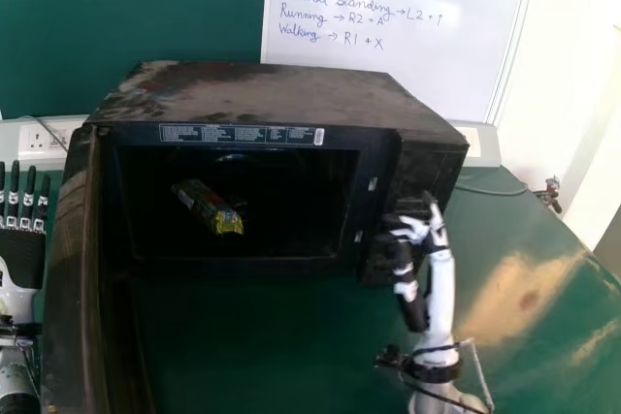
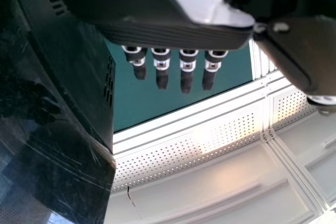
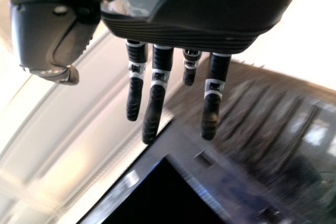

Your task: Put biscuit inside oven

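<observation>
A yellow and green biscuit packet (image 1: 210, 208) lies at a slant inside the black oven (image 1: 281, 99), left of the middle of its cavity. The oven door stands open at the left. In front of the oven's right side is my right hand (image 1: 417, 239), apart from the packet. The right wrist view shows this right hand (image 3: 157, 90) open, with nothing held in its fairly straight fingers. At the far left, outside the open door, my left hand (image 1: 21, 249) rests open; in the left wrist view the left hand (image 2: 173, 35) has straight fingers and holds nothing.
The oven door (image 1: 73, 288) reaches toward me between my left hand and the cavity. Green tabletop (image 1: 529, 269) extends to the right of the oven. Behind stand a whiteboard (image 1: 388, 31) and a wall socket (image 1: 41, 141); a cable runs at the back right.
</observation>
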Controlling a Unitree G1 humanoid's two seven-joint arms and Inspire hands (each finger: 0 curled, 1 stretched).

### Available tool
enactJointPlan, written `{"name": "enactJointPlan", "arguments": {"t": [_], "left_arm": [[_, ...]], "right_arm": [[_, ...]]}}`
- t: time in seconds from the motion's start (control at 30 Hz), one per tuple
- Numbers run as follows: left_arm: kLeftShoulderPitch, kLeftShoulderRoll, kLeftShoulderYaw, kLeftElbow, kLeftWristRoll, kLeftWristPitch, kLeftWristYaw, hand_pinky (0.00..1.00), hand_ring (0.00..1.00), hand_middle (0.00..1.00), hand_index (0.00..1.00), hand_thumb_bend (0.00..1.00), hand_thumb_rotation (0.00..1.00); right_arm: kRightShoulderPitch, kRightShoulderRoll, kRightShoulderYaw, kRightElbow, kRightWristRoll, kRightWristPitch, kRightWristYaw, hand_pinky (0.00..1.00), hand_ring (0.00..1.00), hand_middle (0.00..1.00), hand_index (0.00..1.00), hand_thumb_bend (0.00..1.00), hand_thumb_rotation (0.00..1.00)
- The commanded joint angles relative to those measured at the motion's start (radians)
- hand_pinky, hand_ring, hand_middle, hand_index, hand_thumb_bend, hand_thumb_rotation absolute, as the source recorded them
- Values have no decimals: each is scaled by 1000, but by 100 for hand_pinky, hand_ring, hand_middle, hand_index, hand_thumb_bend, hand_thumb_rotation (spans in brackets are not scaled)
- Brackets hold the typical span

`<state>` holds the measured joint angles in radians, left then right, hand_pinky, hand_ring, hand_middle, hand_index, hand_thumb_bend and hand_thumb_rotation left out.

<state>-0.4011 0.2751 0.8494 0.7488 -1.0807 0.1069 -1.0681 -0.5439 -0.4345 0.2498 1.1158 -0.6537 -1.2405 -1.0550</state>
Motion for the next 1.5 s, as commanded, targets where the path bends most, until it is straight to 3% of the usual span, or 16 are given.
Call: {"name": "enactJointPlan", "arguments": {"t": [0.0,0.17,0.37,0.53,0.63,0.97,1.13,1.47], "left_arm": [[53,-28,5,48,10,8,-11,0,0,48,49,51,0],[52,-24,6,55,8,14,-20,0,0,48,49,51,0],[59,-28,3,39,12,11,-6,0,0,48,49,51,0],[60,-33,1,31,11,0,5,0,0,48,49,51,0],[61,-32,0,31,2,20,8,0,0,48,49,51,0],[50,-23,12,55,2,13,2,0,0,48,49,51,0],[49,-14,16,61,-10,33,-29,0,0,48,49,51,0],[61,-1,1,23,12,-22,-148,0,0,48,48,51,0]], "right_arm": [[39,33,-27,60,79,-13,88,34,37,43,68,64,74],[54,96,-122,112,315,-16,370,43,38,42,69,71,85],[73,193,-286,89,726,66,903,33,36,43,71,72,91],[64,234,-404,71,915,152,1210,32,35,42,72,73,95],[52,254,-467,70,980,201,1327,31,34,42,71,77,95],[23,288,-612,68,1064,362,1534,28,34,43,71,75,99],[20,292,-641,54,1073,455,1575,28,34,44,72,76,99],[26,295,-656,35,1046,476,1568,28,35,45,74,74,100]]}}
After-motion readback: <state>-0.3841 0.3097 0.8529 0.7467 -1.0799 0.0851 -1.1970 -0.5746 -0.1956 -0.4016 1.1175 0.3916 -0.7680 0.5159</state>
